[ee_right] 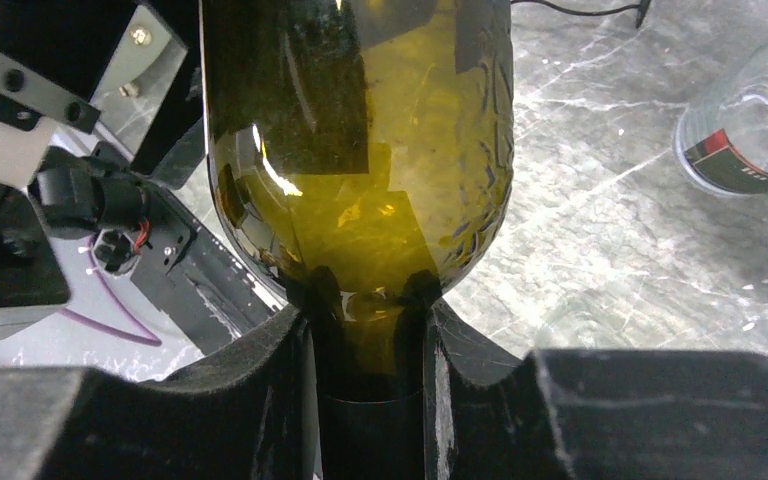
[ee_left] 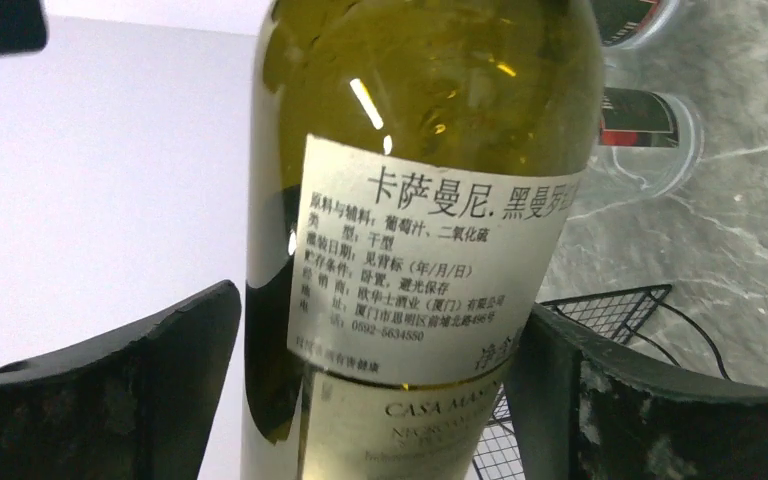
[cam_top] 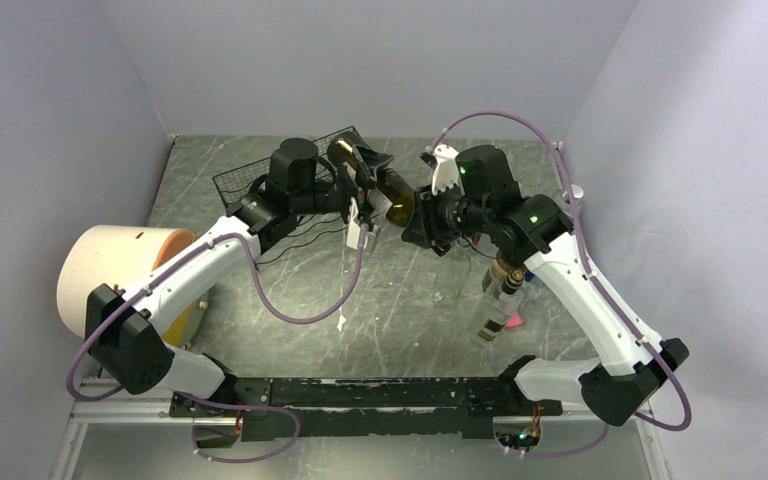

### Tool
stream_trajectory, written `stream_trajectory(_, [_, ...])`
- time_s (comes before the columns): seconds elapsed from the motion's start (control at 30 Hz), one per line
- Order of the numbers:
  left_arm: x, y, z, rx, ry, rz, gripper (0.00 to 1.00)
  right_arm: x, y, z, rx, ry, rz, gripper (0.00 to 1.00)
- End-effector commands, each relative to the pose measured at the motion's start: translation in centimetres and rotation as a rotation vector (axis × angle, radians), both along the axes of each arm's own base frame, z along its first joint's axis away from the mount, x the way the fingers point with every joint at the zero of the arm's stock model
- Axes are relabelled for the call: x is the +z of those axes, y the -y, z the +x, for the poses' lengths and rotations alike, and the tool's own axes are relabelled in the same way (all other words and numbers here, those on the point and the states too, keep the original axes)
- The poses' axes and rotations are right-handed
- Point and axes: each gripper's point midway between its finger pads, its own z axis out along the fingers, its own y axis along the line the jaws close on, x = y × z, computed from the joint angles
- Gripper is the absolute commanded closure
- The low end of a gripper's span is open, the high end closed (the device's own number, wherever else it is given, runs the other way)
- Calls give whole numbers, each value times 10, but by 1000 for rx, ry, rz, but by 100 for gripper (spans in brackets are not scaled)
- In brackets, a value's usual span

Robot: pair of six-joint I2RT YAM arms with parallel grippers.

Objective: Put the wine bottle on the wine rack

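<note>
The wine bottle (cam_top: 392, 195) is olive-green glass with a white label and hangs in the air between both arms, above the table's far middle. My right gripper (cam_top: 418, 212) is shut on its neck; in the right wrist view both fingers press the neck just below the shoulder (ee_right: 368, 330) of the bottle (ee_right: 360, 130). My left gripper (cam_top: 368, 185) straddles the labelled body (ee_left: 430, 150); its midpoint (ee_left: 380, 300) is on the bottle. The right-hand finger touches the glass and a thin gap shows at the left-hand finger. The black wire wine rack (cam_top: 250, 180) lies under my left arm and also shows in the left wrist view (ee_left: 610, 305).
A large cream and orange cylinder (cam_top: 120, 265) lies at the left. Clear plastic cups with red and black bands (ee_left: 650, 130) (ee_right: 740, 140) stand on the marble table. A clear bottle (cam_top: 498, 300) and a pink item (cam_top: 512, 322) sit under my right arm.
</note>
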Motion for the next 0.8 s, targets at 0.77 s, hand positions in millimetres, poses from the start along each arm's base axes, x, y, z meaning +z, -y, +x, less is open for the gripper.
stream_trajectory(0.77, [31, -68, -31, 457, -937, -854, 1, 37, -2, 32, -135, 190, 144, 100])
